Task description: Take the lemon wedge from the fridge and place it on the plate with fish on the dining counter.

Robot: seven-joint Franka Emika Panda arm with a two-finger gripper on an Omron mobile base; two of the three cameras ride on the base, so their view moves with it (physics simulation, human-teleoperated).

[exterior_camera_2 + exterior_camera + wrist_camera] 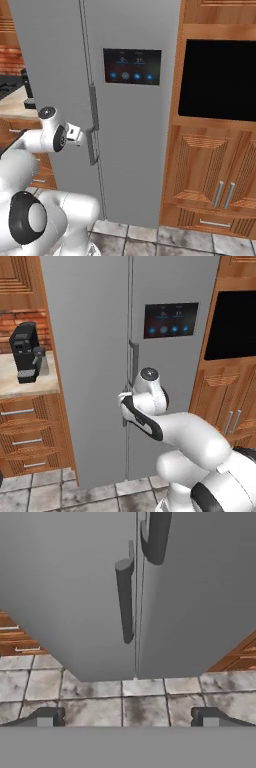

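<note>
Two fridge doors shut; hand spread wide, empty, near door handles.

Wood cabinets, black oven, tiled floor.

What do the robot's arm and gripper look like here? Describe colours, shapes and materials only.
The arm is glossy white, built of rounded, bulbous segments with black bands at the joints and a grey round cap on one joint. The gripper has two small dark grey fingers with squared tips. No cables are visible.
</note>
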